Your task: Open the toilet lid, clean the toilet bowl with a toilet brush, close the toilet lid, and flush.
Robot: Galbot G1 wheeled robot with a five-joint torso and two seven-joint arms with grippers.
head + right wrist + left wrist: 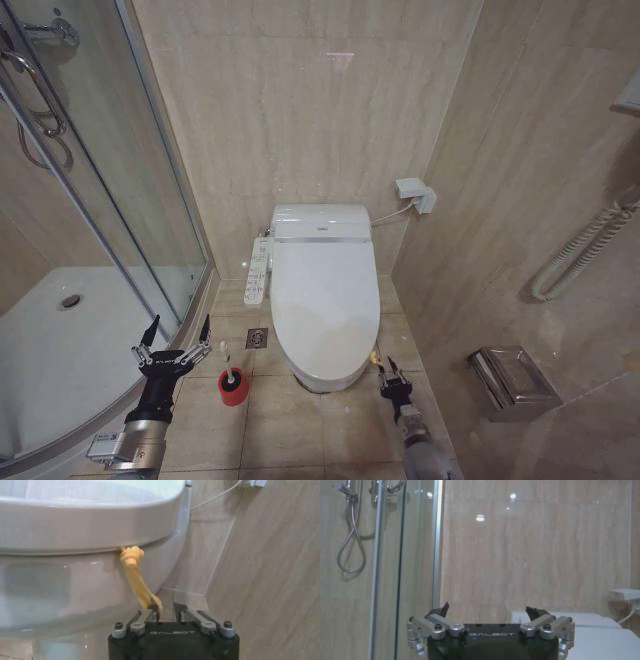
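Shower enclosure point(60, 330), left side of the head view: curved glass wall over a white tray. Toilet bowl point(325, 378), centre of frame against the back wall, with the toilet lid point(325, 290) lying shut over it and a button panel point(259, 270) on its left side. Left gripper point(172, 336), lower left, raised above the floor tiles with fingers spread wide and holding nothing. Right gripper point(387, 374), lower centre-right, just beside the front rim of the bowl; its jaws stand slightly apart with a yellow tie point(136, 578) hanging from under the lid edge down between them. Toilet brush point(233, 385), upright in its red holder on the floor, between the left gripper and the bowl.
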